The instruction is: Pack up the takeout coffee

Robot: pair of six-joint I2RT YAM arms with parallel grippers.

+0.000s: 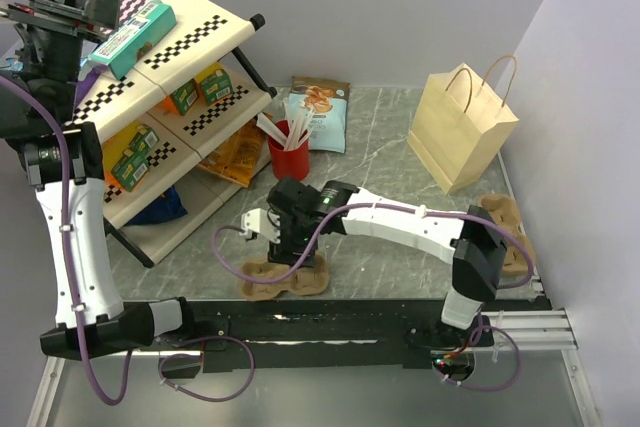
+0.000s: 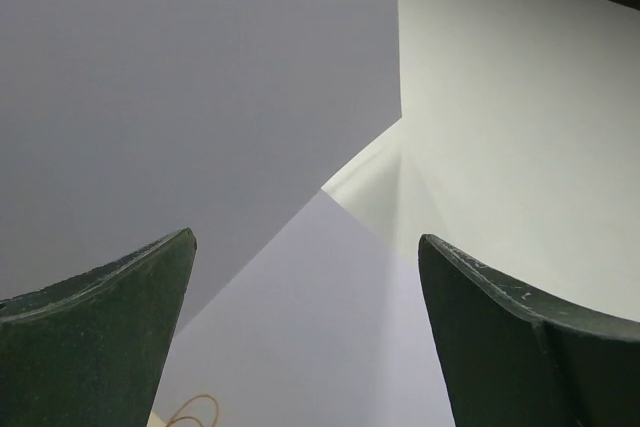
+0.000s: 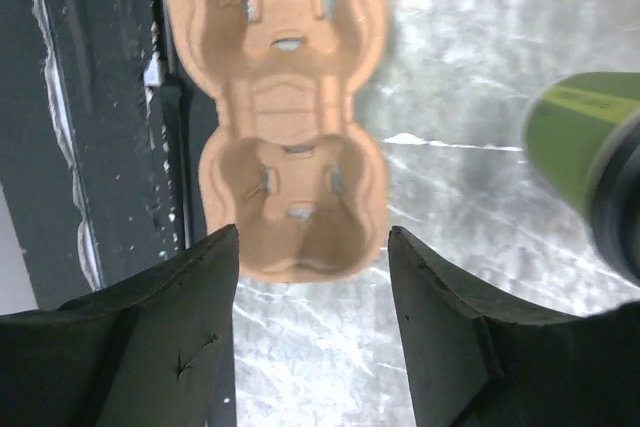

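The small green paper cup (image 3: 585, 137) shows only in the right wrist view, cut off by the right edge of the picture. Its wall is olive-green with a yellow strip of print too blurred to read, and a round black plastic lid (image 3: 622, 209) caps one end. It sits on the grey marbled tabletop (image 3: 470, 77), apart from the tan moulded-pulp cup carrier (image 3: 290, 117) and to one side of the fingers. I cannot tell whether it stands upright. In the top view the right arm hides it.

The right gripper (image 3: 313, 237) hangs with its jaws part open, holding nothing, the near end of the carrier showing between the two fingertips. The left gripper (image 2: 305, 242) is raised toward the bare walls, spread wide and also empty.

By count there are one green cup, two pulp carriers (the second (image 1: 512, 217) partly behind the right arm), one red cup with white stirrers (image 1: 288, 155), one tan paper bag with two loop handles (image 1: 462, 127), and one light-blue snack pouch (image 1: 318, 112). No writing can be read on any of them.
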